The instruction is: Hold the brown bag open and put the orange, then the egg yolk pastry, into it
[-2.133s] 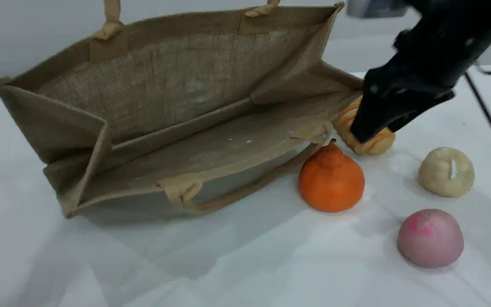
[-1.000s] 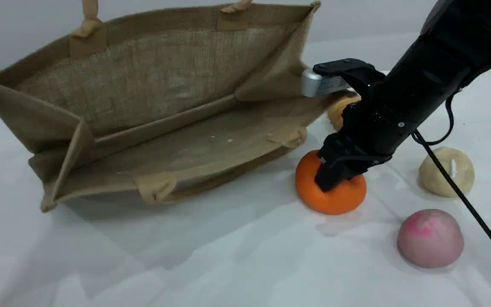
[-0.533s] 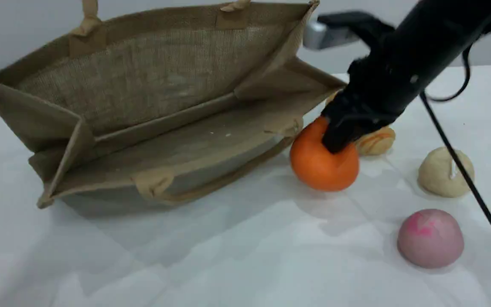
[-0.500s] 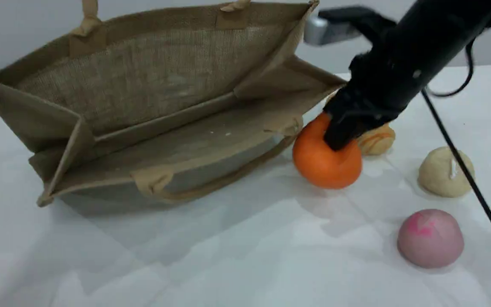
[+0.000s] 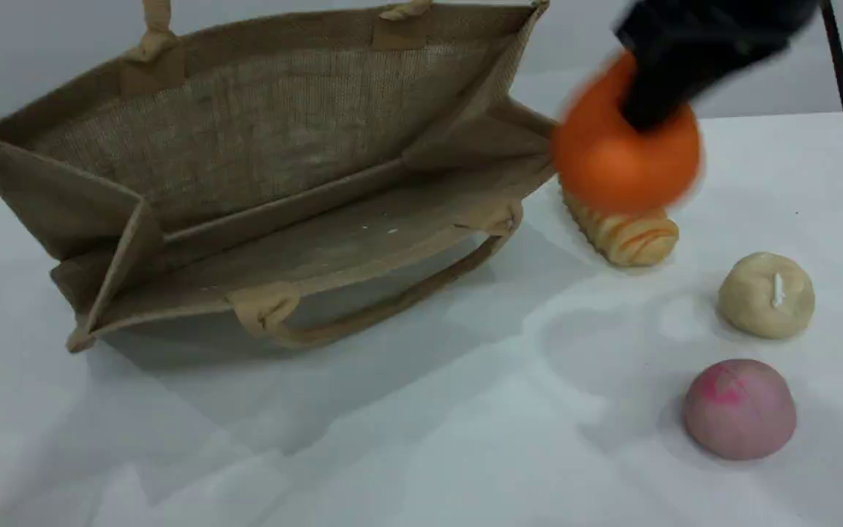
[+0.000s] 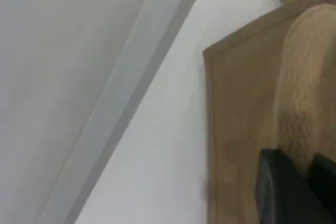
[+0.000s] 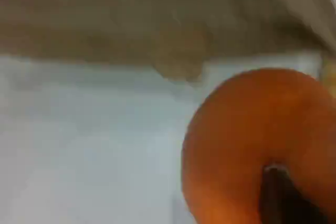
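Note:
The brown bag (image 5: pixel 268 146) stands with its mouth gaping toward the camera, its far handles running up out of the scene view. In the left wrist view my left gripper (image 6: pixel 304 187) is shut on a bag handle (image 6: pixel 307 77). The orange (image 5: pixel 623 157), blurred by motion, hangs in the air just right of the bag's right end, with my right gripper (image 5: pixel 648 102) shut on its top. Up close, the orange (image 7: pixel 252 135) fills the right wrist view above a dark fingertip (image 7: pixel 278 192). The egg yolk pastry (image 5: pixel 765 295) sits on the table at the right.
A striped ridged bread roll (image 5: pixel 630 234) lies under the lifted orange, close to the bag's right corner. A pink dome bun (image 5: pixel 740 408) rests at the front right. The bag's near handle (image 5: pixel 392 300) droops onto the white table. Black cables cross both side edges.
My right gripper shut on the orange and has carried it up off the table, level with the bag's right rim. The striped roll is now uncovered. The bag has hardly moved.

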`<act>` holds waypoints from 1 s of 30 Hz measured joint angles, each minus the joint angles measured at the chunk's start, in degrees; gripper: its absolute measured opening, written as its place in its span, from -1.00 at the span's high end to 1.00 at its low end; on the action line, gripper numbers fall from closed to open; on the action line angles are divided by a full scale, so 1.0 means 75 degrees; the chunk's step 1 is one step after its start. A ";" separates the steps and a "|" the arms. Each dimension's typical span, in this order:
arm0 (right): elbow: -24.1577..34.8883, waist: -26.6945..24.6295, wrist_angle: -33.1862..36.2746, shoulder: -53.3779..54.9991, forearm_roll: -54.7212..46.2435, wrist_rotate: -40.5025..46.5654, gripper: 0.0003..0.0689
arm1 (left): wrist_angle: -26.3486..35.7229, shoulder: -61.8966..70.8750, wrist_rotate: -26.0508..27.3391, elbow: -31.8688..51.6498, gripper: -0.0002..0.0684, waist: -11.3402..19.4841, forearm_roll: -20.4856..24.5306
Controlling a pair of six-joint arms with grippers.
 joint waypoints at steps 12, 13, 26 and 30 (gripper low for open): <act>0.0215 0.2001 -0.2619 0.0450 0.0747 -0.0025 0.95 | 0.0028 -0.0013 -0.0074 0.0000 0.72 0.0000 -0.0564; 0.0207 0.2093 -0.2856 0.0600 0.0747 -0.0025 0.95 | 0.0028 -0.0013 -0.0092 0.0000 0.72 0.0000 -0.0564; -0.0547 0.2524 -0.5570 0.2676 0.0858 -0.0031 0.95 | 0.0054 -0.0013 -0.0171 0.0000 0.72 -0.0007 -0.0584; -0.0960 0.2524 -0.5481 0.2999 0.0830 -0.0031 0.95 | 0.0133 -0.0056 -0.0171 0.0000 0.72 -0.0007 -0.0584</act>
